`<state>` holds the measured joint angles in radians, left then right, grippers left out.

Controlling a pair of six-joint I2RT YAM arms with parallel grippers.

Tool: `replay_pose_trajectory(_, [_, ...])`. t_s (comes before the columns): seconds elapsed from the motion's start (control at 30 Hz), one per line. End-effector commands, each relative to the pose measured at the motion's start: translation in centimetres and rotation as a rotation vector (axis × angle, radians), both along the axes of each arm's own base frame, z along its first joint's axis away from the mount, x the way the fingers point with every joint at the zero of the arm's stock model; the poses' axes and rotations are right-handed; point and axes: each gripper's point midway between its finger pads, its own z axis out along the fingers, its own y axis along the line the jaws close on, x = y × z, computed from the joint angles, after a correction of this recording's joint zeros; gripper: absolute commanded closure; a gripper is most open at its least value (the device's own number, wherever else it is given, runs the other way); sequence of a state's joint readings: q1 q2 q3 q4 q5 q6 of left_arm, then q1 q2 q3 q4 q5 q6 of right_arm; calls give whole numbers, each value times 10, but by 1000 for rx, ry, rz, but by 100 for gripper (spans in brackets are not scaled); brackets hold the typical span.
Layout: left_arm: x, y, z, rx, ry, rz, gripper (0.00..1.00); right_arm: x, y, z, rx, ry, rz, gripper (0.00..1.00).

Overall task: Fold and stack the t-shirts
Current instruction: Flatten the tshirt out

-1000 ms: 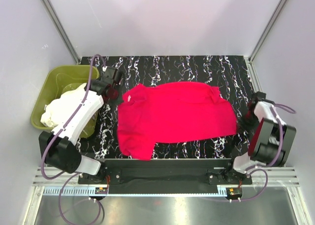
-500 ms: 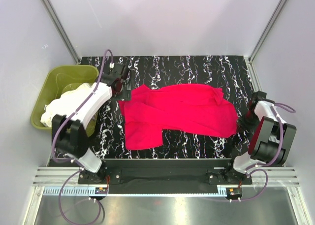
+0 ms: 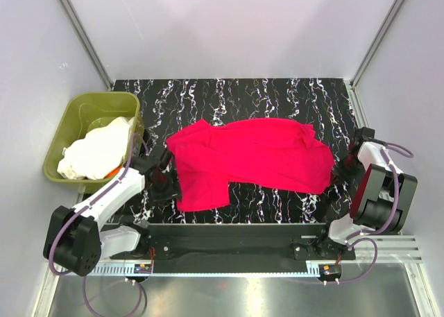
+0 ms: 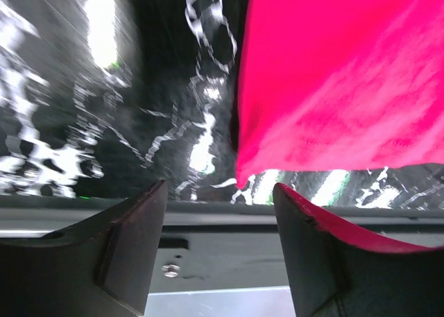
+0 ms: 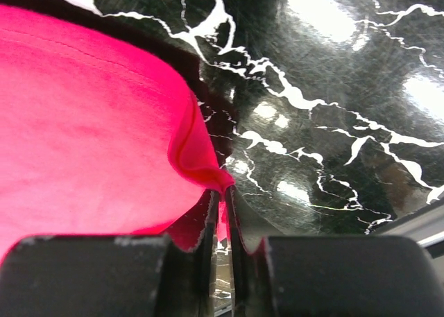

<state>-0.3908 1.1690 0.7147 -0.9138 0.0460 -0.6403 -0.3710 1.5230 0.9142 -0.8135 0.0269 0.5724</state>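
The bright red t-shirt (image 3: 250,159) lies spread and wrinkled across the black marbled table (image 3: 263,95). Its left part is partly doubled over. White t-shirts (image 3: 94,150) are heaped in the olive-green tub (image 3: 97,98) at the left. My left gripper (image 3: 166,182) is low by the shirt's near-left corner. In the left wrist view it stands open (image 4: 220,192), with the red shirt's corner (image 4: 326,81) just ahead and nothing between the fingers. My right gripper (image 3: 340,170) is at the shirt's right edge. There its jaws (image 5: 222,192) pinch a fold of the red hem (image 5: 201,161).
The tub stands off the table's left edge, close beside the left arm. A metal rail and both arm bases run along the near edge (image 3: 236,230). Grey walls enclose the table at the back and sides.
My left gripper opened and let go of the shirt's far-left corner, then swung toward the near edge of the table. The shirt's left side shifted. The right gripper stayed at the hem.
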Motion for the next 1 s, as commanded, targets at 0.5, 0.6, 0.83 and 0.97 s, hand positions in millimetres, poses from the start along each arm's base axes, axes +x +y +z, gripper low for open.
replay_pose_trajectory(0.5, [-1,-27,-32,-159,16,152,52,15,7,12,27,-75,53,79])
replay_pose_trajectory(0.6, [1,-28,-34,-160,6,154,59,15,8,13,30,-77,55,79])
replay_pose_trajectory(0.83, [4,-22,-24,-135,-31,169,100,13,11,13,43,-56,67,61])
replay_pose_trajectory(0.97, [26,-5,-3,-59,-144,166,100,13,18,9,82,-46,84,44])
